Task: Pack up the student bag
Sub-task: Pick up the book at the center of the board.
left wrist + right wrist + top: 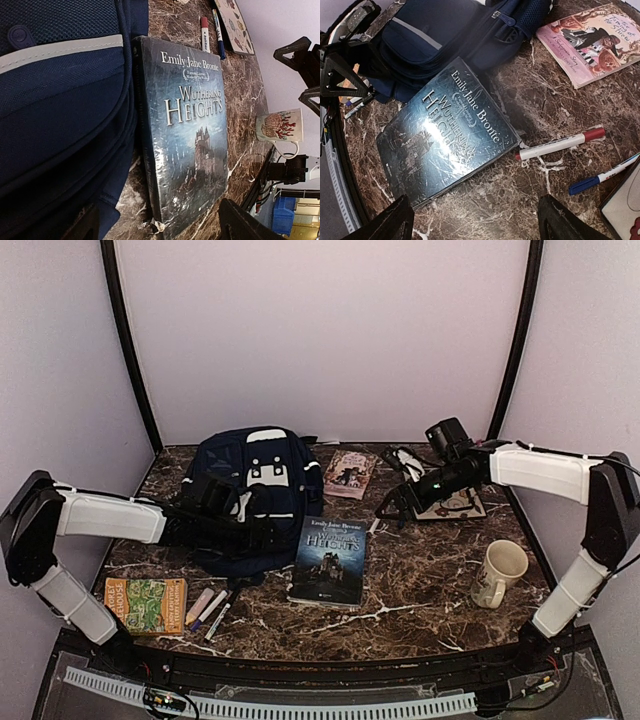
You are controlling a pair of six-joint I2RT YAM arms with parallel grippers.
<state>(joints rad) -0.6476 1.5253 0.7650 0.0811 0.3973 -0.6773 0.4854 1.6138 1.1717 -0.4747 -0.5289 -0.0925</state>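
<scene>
Two grippers are standing wide, neither holding anything. We are noting the student bag (255, 475) lying under the left gripper (159, 210), which is nearer; the right gripper (472, 199) is hovering well right of the bag. The Wuthering Heights book (328, 562) is lying against the bag's right side, long axis parallel to the bag's. We cannot tell what the bag is containing.
</scene>
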